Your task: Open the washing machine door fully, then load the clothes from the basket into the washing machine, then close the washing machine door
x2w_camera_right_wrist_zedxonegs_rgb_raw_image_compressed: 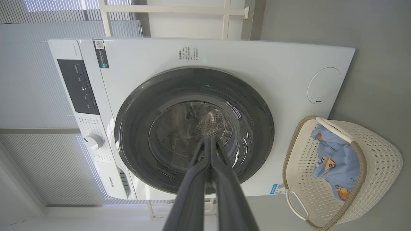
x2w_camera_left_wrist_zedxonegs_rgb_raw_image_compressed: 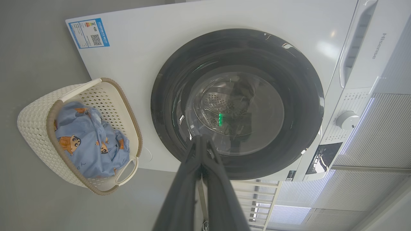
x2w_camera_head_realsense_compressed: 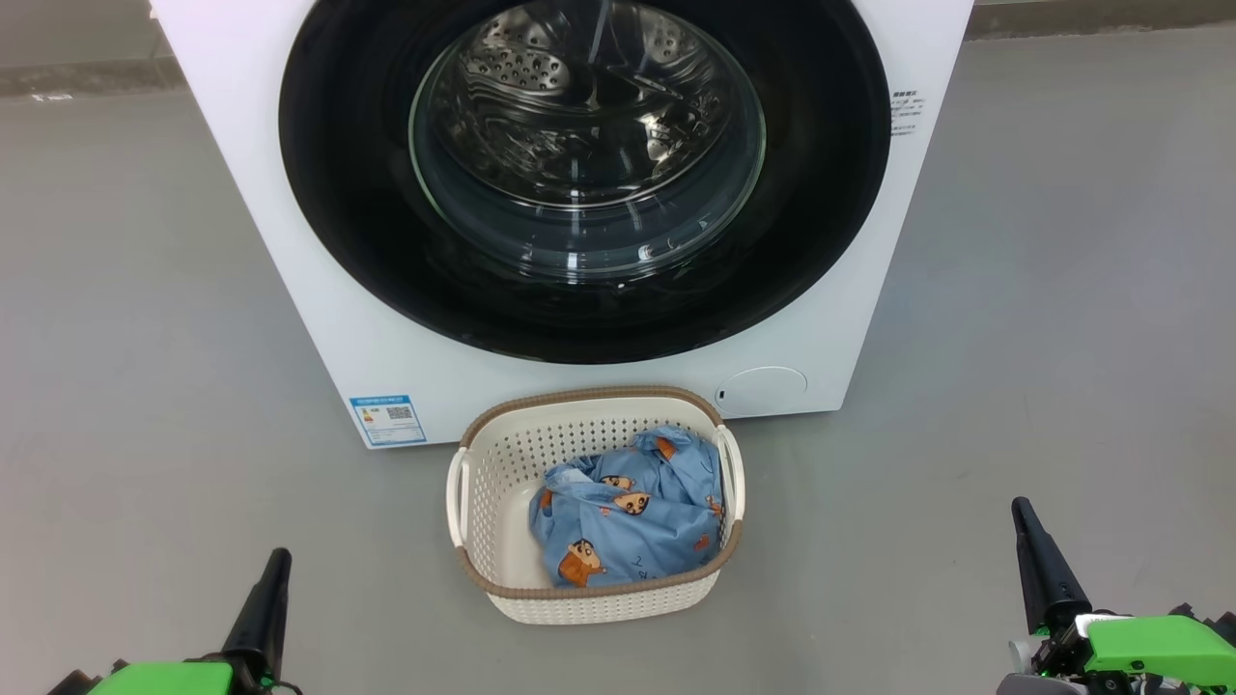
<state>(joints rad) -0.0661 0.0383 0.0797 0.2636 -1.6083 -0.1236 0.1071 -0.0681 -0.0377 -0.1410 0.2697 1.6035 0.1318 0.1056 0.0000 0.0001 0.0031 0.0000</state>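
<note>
The white washing machine (x2w_camera_head_realsense_compressed: 241,222) stands straight ahead with its round black-rimmed glass door (x2w_camera_head_realsense_compressed: 348,174) closed flat against the front; the steel drum shows through the glass. On the floor before it sits the cream basket (x2w_camera_head_realsense_compressed: 492,473) holding light blue clothes (x2w_camera_head_realsense_compressed: 628,526) with cartoon figures. My left gripper (x2w_camera_head_realsense_compressed: 278,558) is low at the left, shut and empty, well short of the basket. My right gripper (x2w_camera_head_realsense_compressed: 1020,510) is low at the right, also shut and empty. Both wrist views show the door (x2w_camera_left_wrist_zedxonegs_rgb_raw_image_compressed: 289,64) (x2w_camera_right_wrist_zedxonegs_rgb_raw_image_compressed: 135,106) and the basket (x2w_camera_left_wrist_zedxonegs_rgb_raw_image_compressed: 32,118) (x2w_camera_right_wrist_zedxonegs_rgb_raw_image_compressed: 382,150) beyond the closed fingers.
Grey floor (x2w_camera_head_realsense_compressed: 126,386) lies open on both sides of the washing machine and the basket. A blue label (x2w_camera_head_realsense_compressed: 387,419) and a round hatch (x2w_camera_head_realsense_compressed: 768,386) mark the machine's lower front. White slatted panels (x2w_camera_right_wrist_zedxonegs_rgb_raw_image_compressed: 38,160) stand behind the machine.
</note>
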